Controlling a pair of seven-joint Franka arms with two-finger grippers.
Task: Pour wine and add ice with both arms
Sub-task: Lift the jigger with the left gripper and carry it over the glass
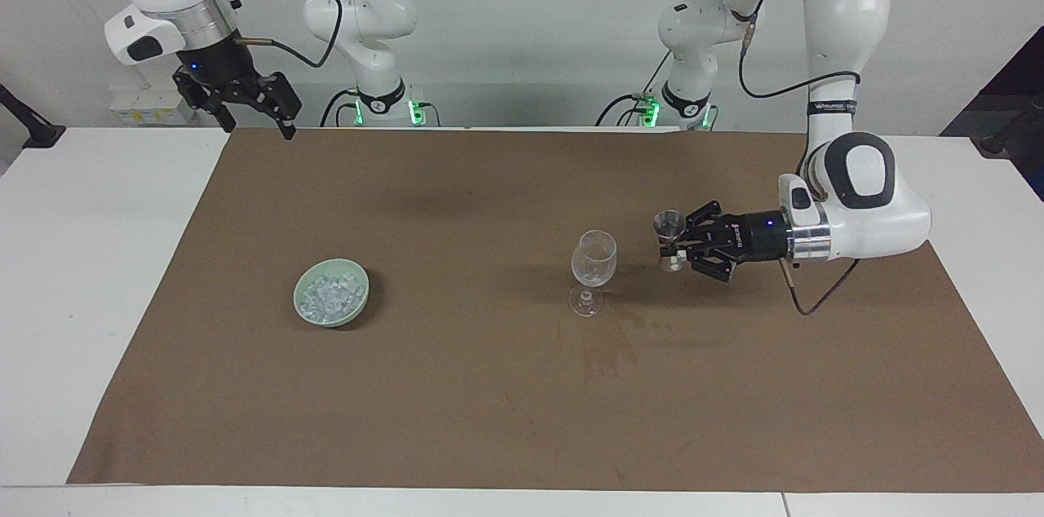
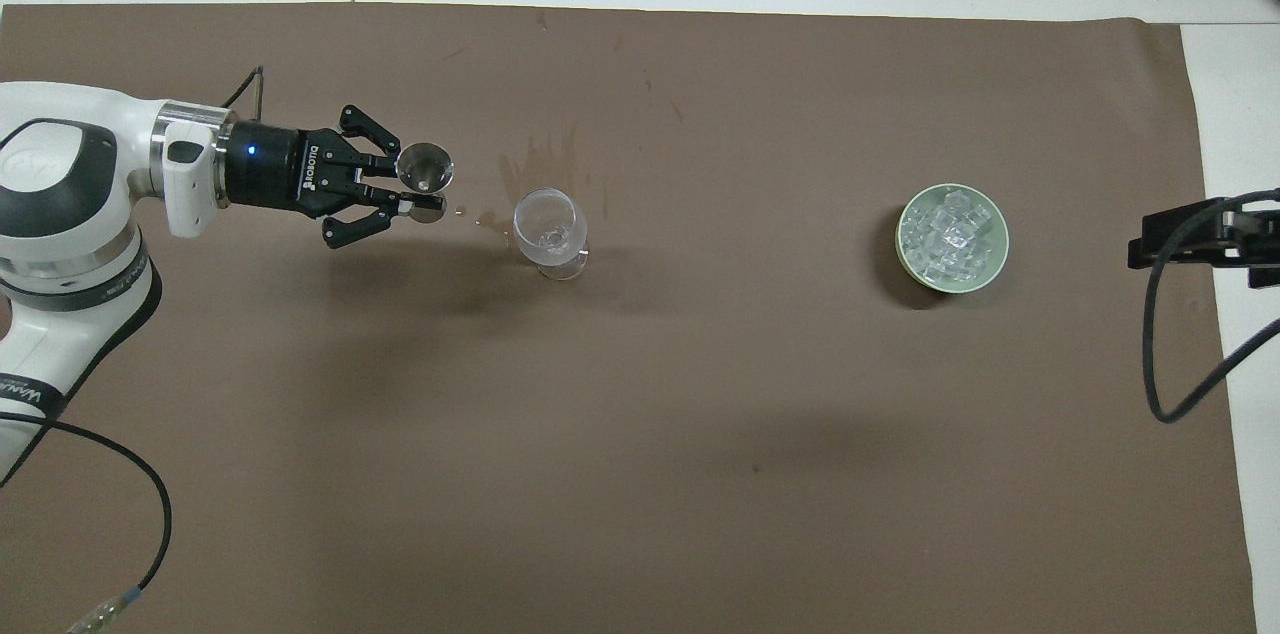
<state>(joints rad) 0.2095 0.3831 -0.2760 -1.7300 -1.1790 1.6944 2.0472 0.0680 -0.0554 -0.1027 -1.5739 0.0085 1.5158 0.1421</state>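
Silvery metal is what I lock onto first: the jigger (image 1: 670, 237), hourglass-shaped and upright, is pinched at its waist by my left gripper (image 1: 679, 241), whose fingertips are clamped on it while the outer links splay to either side. I cannot make out any liquid inside it. I am taking the wine glass (image 1: 593, 271) as my landmark: the jigger hangs in the air just beside it, toward the left arm's end of the table, its open mouth about level with the rim of the glass and clearly apart from it. On the overhead view I see the jigger's round mouth (image 2: 424, 165) close to the glass (image 2: 547, 232) but not over it, with a few small drops and a darker stain on the brown mat (image 1: 457, 386) around the foot of the glass. The glass stands upright on that mat. From the glass, the pale green bowl (image 1: 301, 307) sits well apart toward the right arm's end of the table, heaped with ice (image 1: 331, 293) in small clear cubes. My right gripper (image 1: 254, 119) waits high in the air, well away from the glass, at the edge of the mat by the right arm's base, its fingers spread wide and holding nothing
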